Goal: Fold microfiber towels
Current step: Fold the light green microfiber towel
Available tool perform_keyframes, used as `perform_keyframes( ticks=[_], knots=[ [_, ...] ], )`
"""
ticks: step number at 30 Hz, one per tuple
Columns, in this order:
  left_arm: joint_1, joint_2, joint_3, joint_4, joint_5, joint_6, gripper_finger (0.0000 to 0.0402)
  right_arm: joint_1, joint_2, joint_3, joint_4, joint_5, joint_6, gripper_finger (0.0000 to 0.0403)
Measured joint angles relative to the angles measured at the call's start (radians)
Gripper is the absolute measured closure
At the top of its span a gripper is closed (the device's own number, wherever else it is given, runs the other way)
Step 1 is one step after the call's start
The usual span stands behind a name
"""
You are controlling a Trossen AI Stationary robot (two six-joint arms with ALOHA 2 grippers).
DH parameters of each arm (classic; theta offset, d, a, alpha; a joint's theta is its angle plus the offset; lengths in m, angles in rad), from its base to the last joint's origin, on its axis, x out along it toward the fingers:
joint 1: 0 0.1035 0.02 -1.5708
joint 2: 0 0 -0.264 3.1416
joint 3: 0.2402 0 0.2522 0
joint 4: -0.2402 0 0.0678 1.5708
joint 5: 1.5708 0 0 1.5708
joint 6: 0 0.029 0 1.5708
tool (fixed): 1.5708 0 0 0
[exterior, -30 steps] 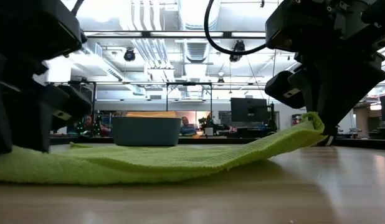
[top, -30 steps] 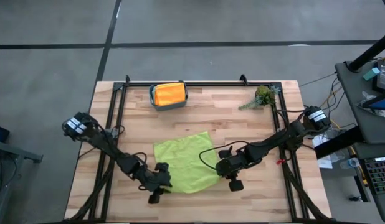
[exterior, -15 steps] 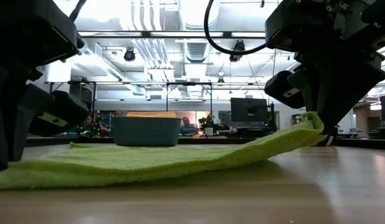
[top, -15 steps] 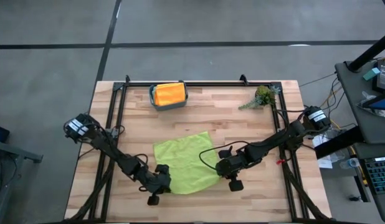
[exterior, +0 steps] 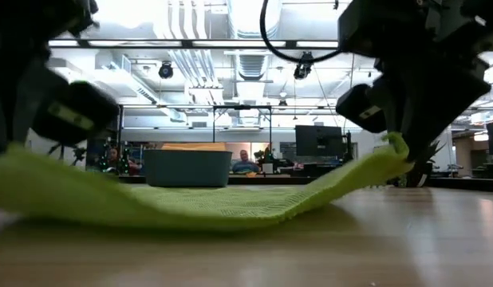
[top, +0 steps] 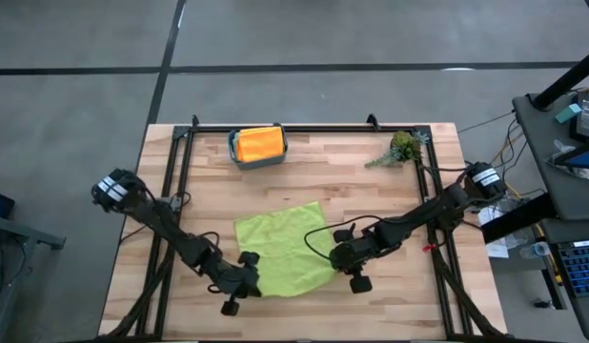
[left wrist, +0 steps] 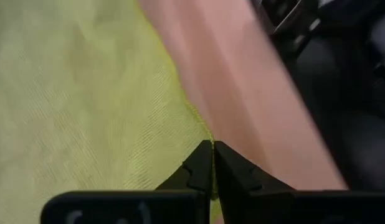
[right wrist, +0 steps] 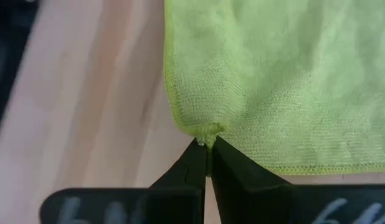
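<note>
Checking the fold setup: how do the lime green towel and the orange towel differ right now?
The lime green towel lies spread out on the table; the orange towel sits bunched in the bin. The lime one is pinched at its near corners by the left gripper and right gripper, both ends lifted off the wood; the orange one is untouched. The lime one shows far more area. Both are soft cloths.

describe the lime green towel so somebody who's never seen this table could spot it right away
On the wooden table, look toward the near middle, between the two dark arms. The lime green towel lies spread there, with the left pincer and the right pincer each shut on a near corner. It is the only cloth spread out; the orange cloth sits in the teal bin at the far edge.
</note>
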Motion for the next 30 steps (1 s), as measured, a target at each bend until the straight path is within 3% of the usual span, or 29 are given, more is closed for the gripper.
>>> perform_keyframes(
  ticks=[5, 10, 15, 25, 30],
  knots=[
    [-0.039, -0.078, 0.0, -0.025, -0.026, -0.018, 0.0401, 0.019, -0.019, 0.019, -0.011, -0.003, 0.017, 0.0394],
    [-0.047, -0.169, -0.003, -0.22, -0.1, -0.027, 0.0401, 0.015, -0.024, 0.045, -0.035, 0.009, -0.007, 0.0394],
    [-0.046, -0.251, -0.014, -0.371, -0.149, -0.085, 0.0401, -0.003, -0.033, 0.081, -0.088, 0.1, -0.021, 0.0394],
    [-0.002, -0.348, -0.029, -0.594, -0.366, -0.106, 0.0402, -0.114, -0.034, 0.108, -0.165, 0.323, -0.108, 0.0394],
    [0.058, -0.353, -0.036, -0.657, -0.375, -0.105, 0.0402, -0.2, -0.022, 0.101, -0.167, 0.365, -0.128, 0.0394]
  ],
)
